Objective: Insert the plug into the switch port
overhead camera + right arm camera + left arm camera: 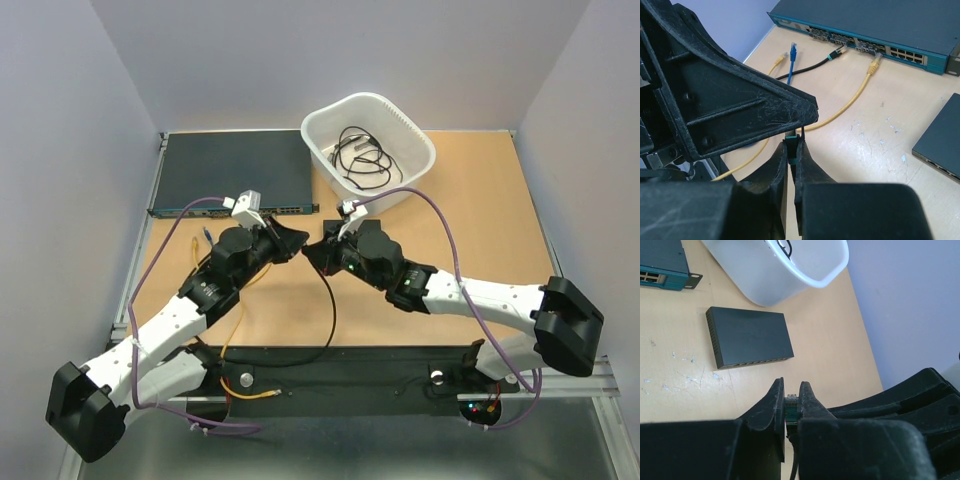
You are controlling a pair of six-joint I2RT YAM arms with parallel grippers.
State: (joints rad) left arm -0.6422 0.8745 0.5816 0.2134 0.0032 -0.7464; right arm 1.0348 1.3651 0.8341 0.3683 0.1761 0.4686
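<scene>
The plug (791, 401), green with a clear tip and a black cable (331, 310) hanging from it, is pinched between both grippers above the table's middle. My left gripper (791, 385) is shut on its sides, the tip pointing toward the small flat black box (750, 337). That box's row of switch ports (760, 361) runs along its near edge. My right gripper (793, 140) is shut on the plug's green body (792, 152), right against the left gripper's fingers (740, 100). In the top view both grippers (308, 247) meet and hide part of the box.
A wide dark rack unit (230, 170) lies at the back left with yellow (850, 105), black and blue cables at its sockets. A white bin (415, 140) holding black cables stands at the back, just behind the small box (940, 140). Another yellow cable (235, 330) trails near the front rail.
</scene>
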